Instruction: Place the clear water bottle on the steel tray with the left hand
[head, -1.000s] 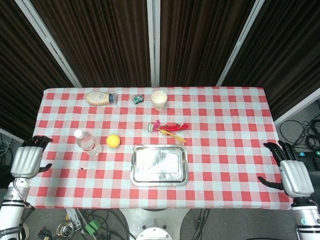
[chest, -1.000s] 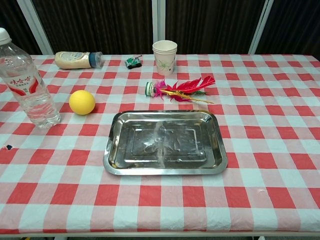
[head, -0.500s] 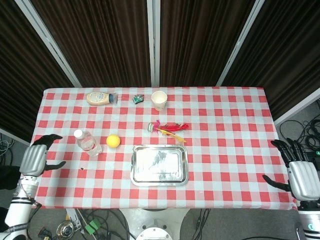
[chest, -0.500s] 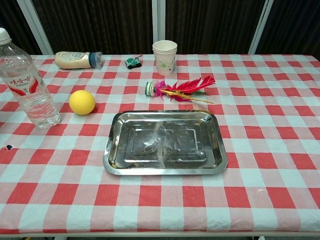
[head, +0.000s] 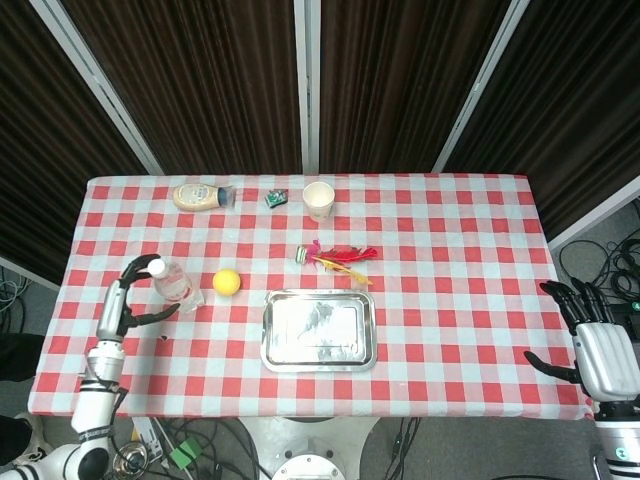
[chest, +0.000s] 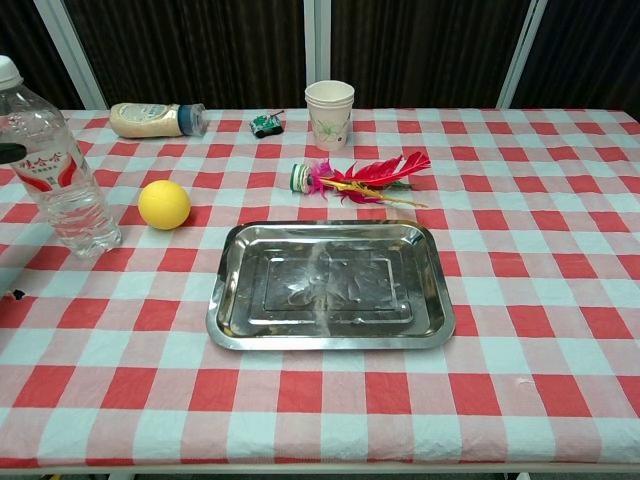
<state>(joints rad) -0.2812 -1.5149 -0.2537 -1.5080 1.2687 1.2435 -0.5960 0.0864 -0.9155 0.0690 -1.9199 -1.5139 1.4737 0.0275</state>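
The clear water bottle (head: 176, 284) with a white cap stands upright on the checked cloth at the left, also seen in the chest view (chest: 55, 165). My left hand (head: 124, 298) is just left of it, its fingers apart and curving toward the bottle without closing on it. One dark fingertip (chest: 10, 152) shows at the chest view's left edge beside the bottle. The steel tray (head: 275, 348) lies bare near the table's front middle (chest: 225, 325). My right hand (head: 597, 352) hangs open off the table's right edge.
A yellow ball (head: 227, 282) sits between bottle and tray. Behind the tray lies a feathered shuttlecock (head: 338, 258). At the back stand a paper cup (head: 318, 199), a small green toy (head: 275, 198) and a sauce bottle on its side (head: 200, 195).
My left hand has swung in from the table's left edge to the bottle's side and turned edge-on. The right hand has barely moved. The bottle has not shifted.
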